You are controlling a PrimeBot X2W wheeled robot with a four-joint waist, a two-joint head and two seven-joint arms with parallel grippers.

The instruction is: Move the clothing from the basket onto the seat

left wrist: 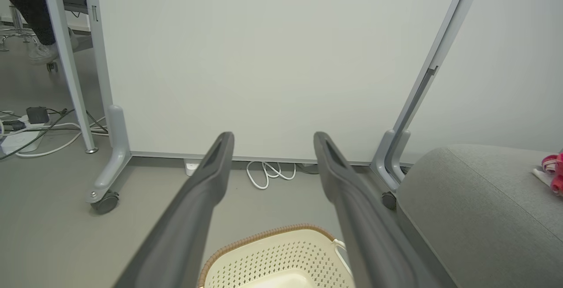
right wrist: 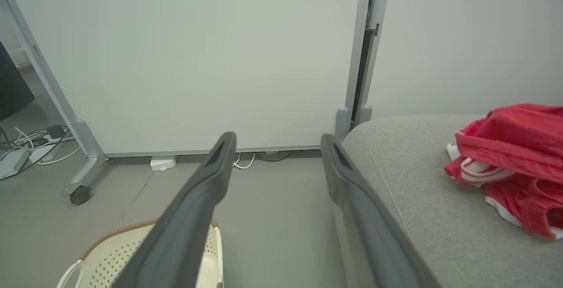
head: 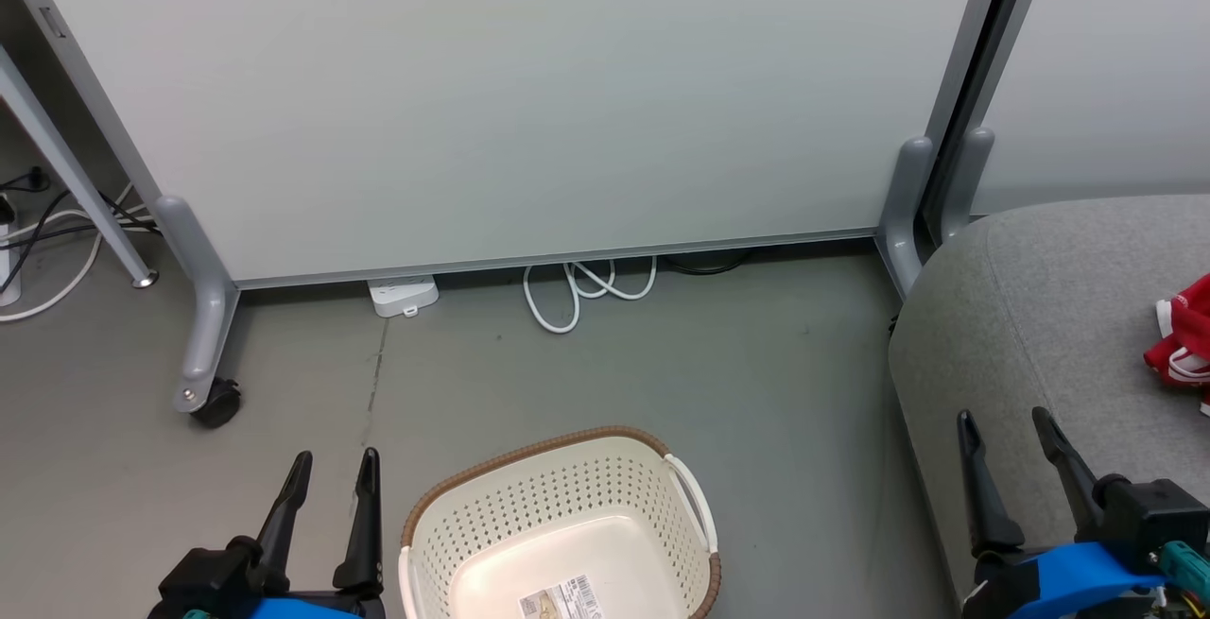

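Presently the red clothing (right wrist: 510, 156) is lying on the grey seat (head: 1049, 317), the laundry basket (head: 529, 506) showing bare. Left gripper (head: 337, 455) and right gripper (head: 1002, 414) are hanging open, empty; if swinging sideways, the right one is risking snagging the seat edge.

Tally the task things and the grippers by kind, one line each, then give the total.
basket: 1
seat: 1
heap of red clothing: 1, lying on the seat; the garments in it cannot be counted apart
grippers: 2, the left gripper and the right gripper, both open
Total: 5
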